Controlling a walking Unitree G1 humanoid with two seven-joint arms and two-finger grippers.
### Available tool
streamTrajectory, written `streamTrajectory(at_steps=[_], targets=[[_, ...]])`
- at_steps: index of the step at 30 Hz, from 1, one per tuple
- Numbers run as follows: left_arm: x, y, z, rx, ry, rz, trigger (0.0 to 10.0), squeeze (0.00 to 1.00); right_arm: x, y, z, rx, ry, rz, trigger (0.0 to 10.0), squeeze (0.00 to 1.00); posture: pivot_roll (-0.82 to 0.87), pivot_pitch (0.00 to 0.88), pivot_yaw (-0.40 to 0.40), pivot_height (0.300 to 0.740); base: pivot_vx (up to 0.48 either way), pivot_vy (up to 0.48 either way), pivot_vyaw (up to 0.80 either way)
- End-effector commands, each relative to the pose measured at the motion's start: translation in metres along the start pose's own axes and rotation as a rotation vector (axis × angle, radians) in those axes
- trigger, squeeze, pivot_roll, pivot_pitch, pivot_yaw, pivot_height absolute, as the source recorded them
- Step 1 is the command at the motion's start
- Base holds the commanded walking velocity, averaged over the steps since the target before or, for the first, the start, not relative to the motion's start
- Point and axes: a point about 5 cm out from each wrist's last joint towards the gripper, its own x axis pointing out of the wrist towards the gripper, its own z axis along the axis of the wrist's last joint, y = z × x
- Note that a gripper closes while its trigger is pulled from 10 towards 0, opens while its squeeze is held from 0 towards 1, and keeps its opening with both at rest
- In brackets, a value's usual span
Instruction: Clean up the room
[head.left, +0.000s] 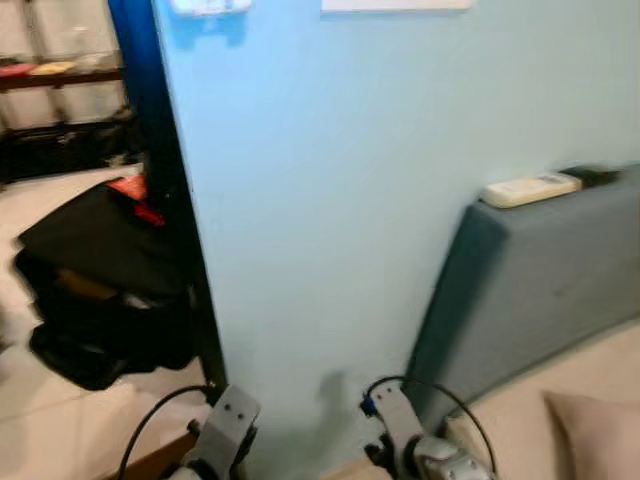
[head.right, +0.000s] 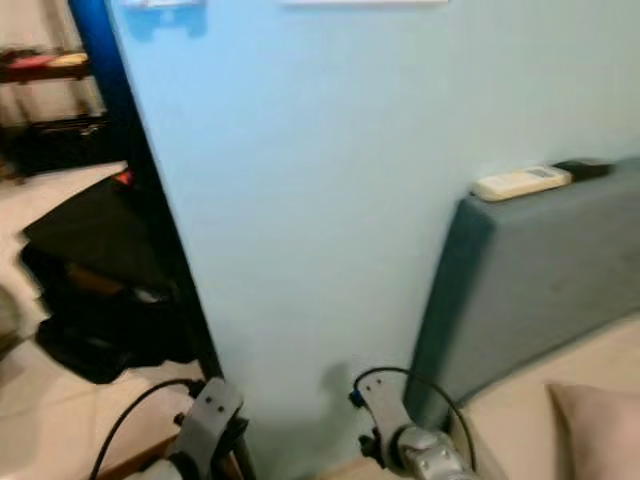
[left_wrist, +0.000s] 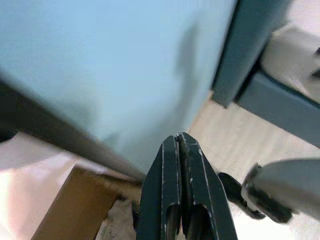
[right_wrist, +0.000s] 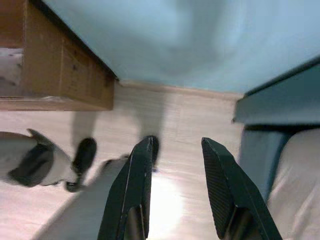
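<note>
A pale blue wall (head.left: 340, 200) filled the middle of the head view, with a black bag (head.left: 100, 270) on the tiled floor at the left and a white remote (head.left: 530, 188) on the grey headboard (head.left: 540, 290) at the upper right. The left gripper (left_wrist: 181, 145) was pressed closed and empty; the right gripper (right_wrist: 175, 150) was spread apart, holding nothing. The tidying looked barely begun.

Straight ahead, a wall (head.left: 330, 200). To its right, against it, a headboard (head.left: 540, 290) with a remote (head.left: 530, 188) on its top edge and a second small object (head.left: 592, 176) just beside that. Before the headboard, a mattress with a pillow (head.left: 595, 430). Left of the wall, a bag (head.left: 100, 280) on the floor.
</note>
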Motion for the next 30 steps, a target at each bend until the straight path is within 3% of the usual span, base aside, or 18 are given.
streamTrajectory(at_steps=[1,30], targets=[[0.0003,-0.0003,-0.0006,0.008,0.004,0.003,10.0,0.00,0.0001,0.0001,0.0019,-0.027,0.006,-0.007,10.0,0.00,-0.09,0.000,0.007,0.738,0.000,0.000,-0.80],[0.0038,0.0034,0.0033,0.041,-0.009,0.044,10.0,0.00,0.0016,0.0071,-0.0008,-0.045,0.012,-0.005,10.0,0.00,-0.09,0.000,0.015,0.738,0.000,0.000,-0.80]])
